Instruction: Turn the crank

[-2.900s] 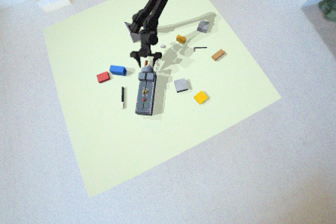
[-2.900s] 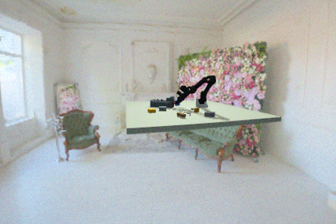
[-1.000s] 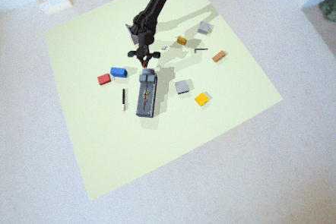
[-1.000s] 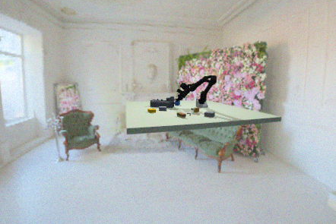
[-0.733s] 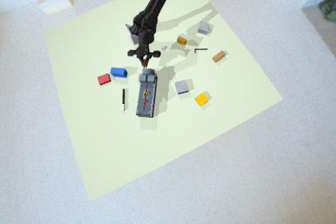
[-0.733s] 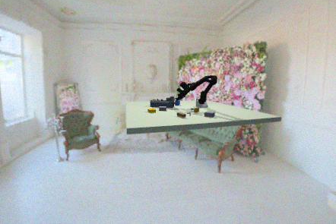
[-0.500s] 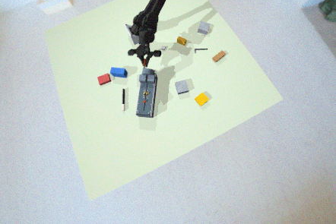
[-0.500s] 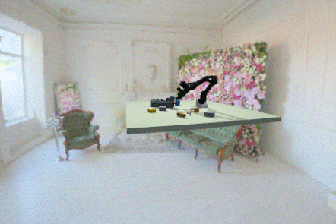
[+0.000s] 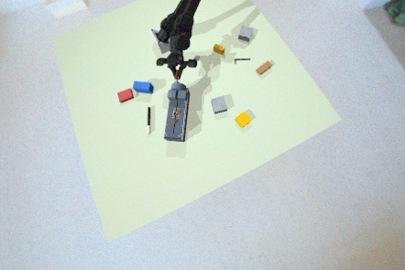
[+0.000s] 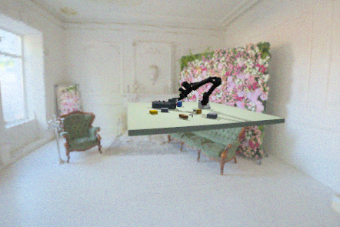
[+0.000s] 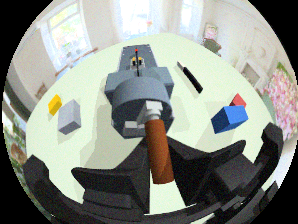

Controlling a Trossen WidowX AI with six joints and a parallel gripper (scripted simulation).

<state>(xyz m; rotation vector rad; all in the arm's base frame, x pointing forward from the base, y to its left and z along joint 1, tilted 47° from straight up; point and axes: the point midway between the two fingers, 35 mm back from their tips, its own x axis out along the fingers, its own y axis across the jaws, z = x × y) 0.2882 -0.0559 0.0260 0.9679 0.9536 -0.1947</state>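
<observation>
The dark grey machine [image 9: 181,124] [image 10: 163,105] [image 11: 145,55] stands on the table with its round crank hub [image 11: 140,95] facing the arm. My gripper [image 9: 177,76] [image 11: 159,149] is shut on the orange-brown crank handle [image 11: 161,165], which points back between the fingers. The slide's red pointer [image 9: 174,123] [image 11: 136,50] is on the machine's top, off the zero marks on the side away from the crank. The brass zero marks [image 9: 176,113] [image 11: 141,60] lie between the pointer and the hub. In the exterior view the marks are too small to tell.
A blue block [image 9: 143,88] [image 11: 229,120], a red block [image 9: 125,96] and a black-and-white marker [image 9: 148,118] [image 11: 193,80] lie on one side of the machine. A grey block [image 9: 219,104] [image 11: 69,117] and a yellow block [image 9: 243,119] lie on the other. Several smaller things lie nearer the arm's base.
</observation>
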